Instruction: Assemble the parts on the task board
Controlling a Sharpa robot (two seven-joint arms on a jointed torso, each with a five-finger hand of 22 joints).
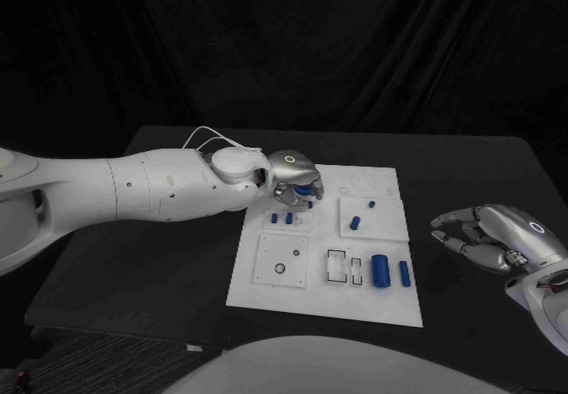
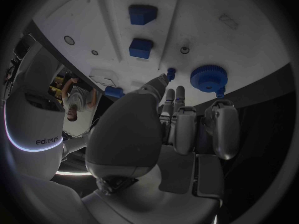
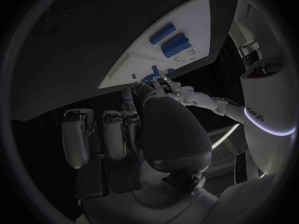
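Left hand [image 1: 296, 176] is hovering over the upper-left part of the task board [image 1: 284, 291], fingers pointing down at a small blue part [image 1: 304, 193]; fingertips [image 2: 169, 92] are sitting right by a blue peg [image 2: 170, 73], but I cannot tell whether they're actually pinching it or just touching. Just below the hand, two short blue pegs [image 1: 283, 218] are standing in a small square plate. Further right, two more small blue pieces [image 1: 356, 221] are standing on another square plate. Toward the board's lower right, a large blue cylinder [image 1: 381, 270] and a thinner one [image 1: 405, 273] are lying side by side. Right hand [image 1: 487, 238] is sitting well off the board's right edge over the black table [image 1: 142, 271], fingers curled in, holding nothing.
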